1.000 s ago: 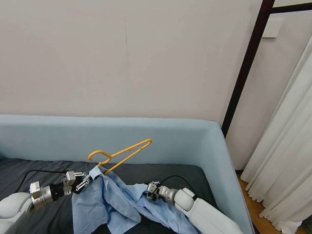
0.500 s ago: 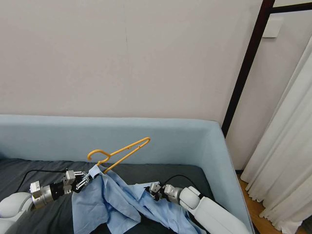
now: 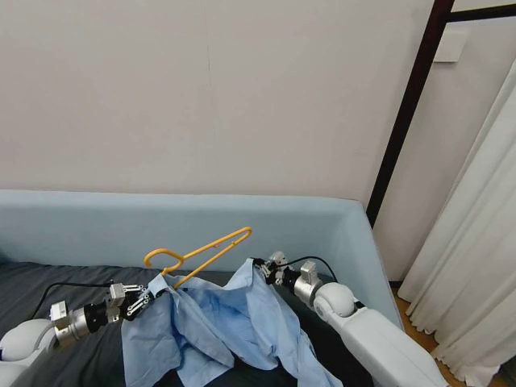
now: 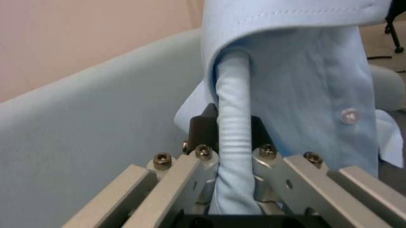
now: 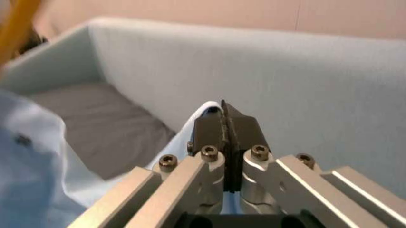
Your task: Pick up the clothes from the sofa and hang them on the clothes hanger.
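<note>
Head view, left to right: your left hand (image 3: 143, 300) is held well above the sofa (image 3: 81, 222) seat, pinching the blue shirt (image 3: 234, 326) at its collar, where the lower end of the orange hanger (image 3: 200, 250) meets the cloth. This grip appears to anchor the collar against the hanger. Your right hand (image 3: 266, 268), also high up near the sofa's back, is pressed together on a shirt edge, holding it off the seat, probably to open the shoulder for the hanger's bare arm.
</note>
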`<state>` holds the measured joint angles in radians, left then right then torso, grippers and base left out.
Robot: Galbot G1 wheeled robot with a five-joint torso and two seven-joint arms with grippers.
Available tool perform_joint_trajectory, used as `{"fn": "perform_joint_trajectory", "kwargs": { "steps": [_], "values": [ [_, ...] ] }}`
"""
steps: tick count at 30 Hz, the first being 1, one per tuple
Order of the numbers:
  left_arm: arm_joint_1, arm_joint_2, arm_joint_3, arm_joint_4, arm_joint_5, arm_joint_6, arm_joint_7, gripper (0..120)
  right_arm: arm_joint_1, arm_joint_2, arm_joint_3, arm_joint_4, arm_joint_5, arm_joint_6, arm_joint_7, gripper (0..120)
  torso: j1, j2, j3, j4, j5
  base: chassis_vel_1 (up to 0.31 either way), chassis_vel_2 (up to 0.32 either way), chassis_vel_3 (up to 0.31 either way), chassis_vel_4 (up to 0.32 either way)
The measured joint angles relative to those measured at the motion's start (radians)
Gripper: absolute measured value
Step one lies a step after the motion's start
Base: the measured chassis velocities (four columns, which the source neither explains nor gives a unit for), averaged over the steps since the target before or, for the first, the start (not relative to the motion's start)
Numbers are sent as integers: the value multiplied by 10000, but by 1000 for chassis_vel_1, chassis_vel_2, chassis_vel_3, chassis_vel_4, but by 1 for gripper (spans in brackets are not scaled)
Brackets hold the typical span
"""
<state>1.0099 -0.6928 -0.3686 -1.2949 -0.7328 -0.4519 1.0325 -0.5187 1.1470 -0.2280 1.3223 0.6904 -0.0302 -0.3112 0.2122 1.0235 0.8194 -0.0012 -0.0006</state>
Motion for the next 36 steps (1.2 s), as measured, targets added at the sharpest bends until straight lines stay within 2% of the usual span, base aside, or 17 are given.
{"fn": "perform_joint_trajectory", "kwargs": {
  "steps": [3,15,21,36],
  "values": [
    [-16,24,49,-93,-200,-18,179,1,-54,-67,289,501,587,-148,373,0,-1,0,0,0,0,0,0,0,0],
    [137,53,235,-496,-42,22,638,1,-76,-487,965,1649,1023,-289,1020,0,-1,0,0,0,1,0,0,0,0],
    [53,-70,259,-352,367,55,18,1,-267,-987,1330,2711,1056,-282,848,0,-1,0,0,-1,0,0,0,0,0],
    [122,-16,-85,-188,697,65,-377,1,-362,-1702,1503,4206,558,-240,550,0,-1,0,0,0,1,0,0,0,0]
  ]
}}
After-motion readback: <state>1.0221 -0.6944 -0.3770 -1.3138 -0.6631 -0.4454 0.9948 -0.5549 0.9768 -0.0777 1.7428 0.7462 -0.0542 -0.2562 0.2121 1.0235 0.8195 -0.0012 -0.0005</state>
